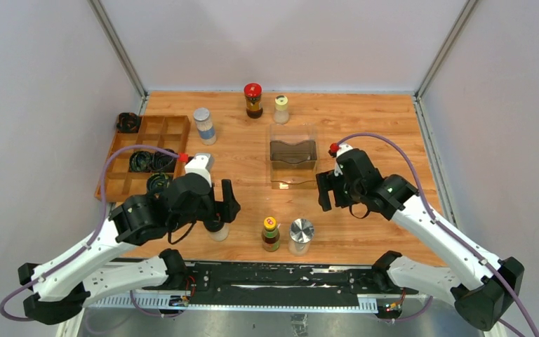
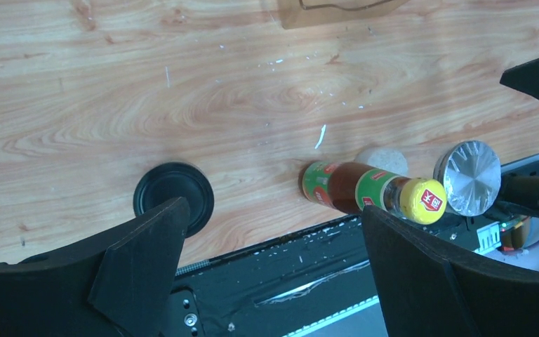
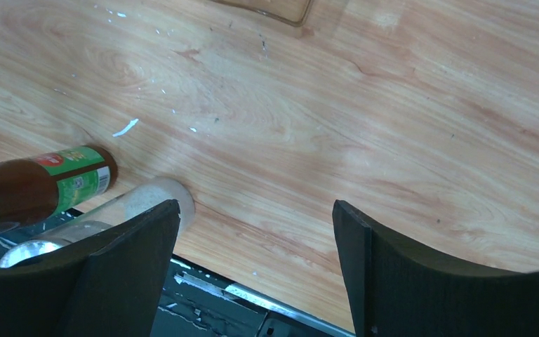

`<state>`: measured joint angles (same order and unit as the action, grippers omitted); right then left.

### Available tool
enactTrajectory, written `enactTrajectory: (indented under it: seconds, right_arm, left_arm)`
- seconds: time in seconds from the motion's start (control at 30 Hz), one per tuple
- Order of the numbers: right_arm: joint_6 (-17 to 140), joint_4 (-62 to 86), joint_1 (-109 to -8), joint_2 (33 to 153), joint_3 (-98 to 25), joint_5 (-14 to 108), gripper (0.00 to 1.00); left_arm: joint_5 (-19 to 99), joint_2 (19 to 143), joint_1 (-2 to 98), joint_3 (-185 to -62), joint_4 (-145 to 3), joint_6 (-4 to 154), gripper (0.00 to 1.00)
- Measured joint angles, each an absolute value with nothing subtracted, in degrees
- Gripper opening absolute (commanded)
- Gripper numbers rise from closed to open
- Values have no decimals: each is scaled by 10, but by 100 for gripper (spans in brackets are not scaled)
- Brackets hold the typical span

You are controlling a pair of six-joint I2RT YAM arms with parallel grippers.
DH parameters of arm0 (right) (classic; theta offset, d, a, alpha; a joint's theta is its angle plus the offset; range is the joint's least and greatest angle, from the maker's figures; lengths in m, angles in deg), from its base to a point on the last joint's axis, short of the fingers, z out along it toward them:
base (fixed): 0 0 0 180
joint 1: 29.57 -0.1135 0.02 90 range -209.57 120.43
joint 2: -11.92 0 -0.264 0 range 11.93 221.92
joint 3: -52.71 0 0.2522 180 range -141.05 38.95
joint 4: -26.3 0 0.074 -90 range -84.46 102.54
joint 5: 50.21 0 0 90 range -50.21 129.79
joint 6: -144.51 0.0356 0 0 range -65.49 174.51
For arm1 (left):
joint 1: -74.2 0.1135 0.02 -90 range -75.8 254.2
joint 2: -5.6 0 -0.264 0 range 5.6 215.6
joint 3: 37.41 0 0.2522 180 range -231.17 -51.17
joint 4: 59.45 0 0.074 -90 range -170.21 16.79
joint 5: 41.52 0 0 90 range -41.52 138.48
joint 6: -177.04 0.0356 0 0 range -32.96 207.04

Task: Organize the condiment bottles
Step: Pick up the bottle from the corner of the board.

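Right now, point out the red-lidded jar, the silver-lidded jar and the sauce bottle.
red-lidded jar [image 1: 253, 89]: top external view, its lid.
silver-lidded jar [image 2: 471, 177]: left wrist view, its lid.
sauce bottle [image 2: 423, 201]: left wrist view, yellow cap.

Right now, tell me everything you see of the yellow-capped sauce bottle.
The yellow-capped sauce bottle is small, with brown contents, a green-and-red label and a yellow cap bearing a red mark. It stands upright on the wooden table near its front edge, just left of the silver-lidded jar; contact between them is unclear. Nothing grips it.
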<state>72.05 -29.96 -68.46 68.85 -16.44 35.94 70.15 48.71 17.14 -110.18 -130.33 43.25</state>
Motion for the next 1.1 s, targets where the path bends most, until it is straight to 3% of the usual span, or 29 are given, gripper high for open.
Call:
enactTrajectory:
  seconds: [0.63, 0.9, 1.1]
  right_arm:
    - [756, -295, -685, 591, -101, 348, 87]
    - [750, -301, -684, 687, -197, 315, 89]
    - [727, -271, -637, 804, -303, 324, 88]
  left_arm:
    - [698, 600, 171, -1158, -1270, 459, 100]
    - [726, 597, 182, -1158, -1203, 533, 100]
    - [674, 616, 312, -1156, -1123, 594, 100]
